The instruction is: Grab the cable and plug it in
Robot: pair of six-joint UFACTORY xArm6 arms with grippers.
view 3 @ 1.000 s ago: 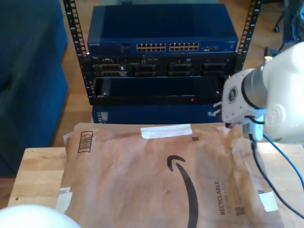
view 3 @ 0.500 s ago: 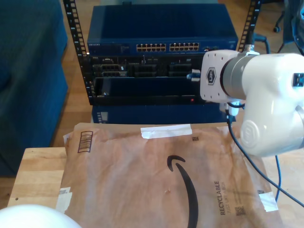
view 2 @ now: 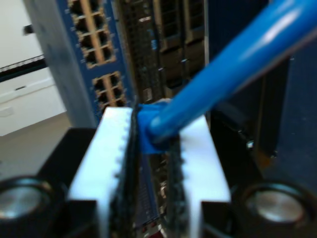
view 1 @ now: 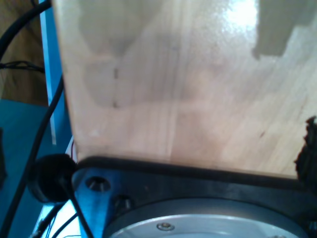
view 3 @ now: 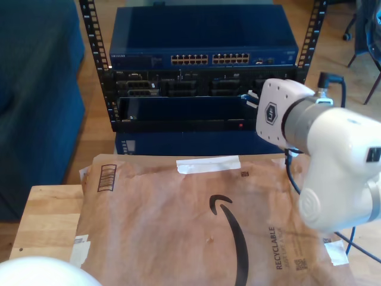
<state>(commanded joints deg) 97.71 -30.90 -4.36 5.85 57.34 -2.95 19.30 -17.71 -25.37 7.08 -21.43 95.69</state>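
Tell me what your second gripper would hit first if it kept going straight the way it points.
Probably the blue network switch: my second gripper, shut on the cable, faces the rack front, ports just ahead. The view is blurred, so it could meet the darker unit beside it.

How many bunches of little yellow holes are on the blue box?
2. One port block sits toward the exterior view's left on the blue switch, the other just beside it toward that view's right. None looks hidden.
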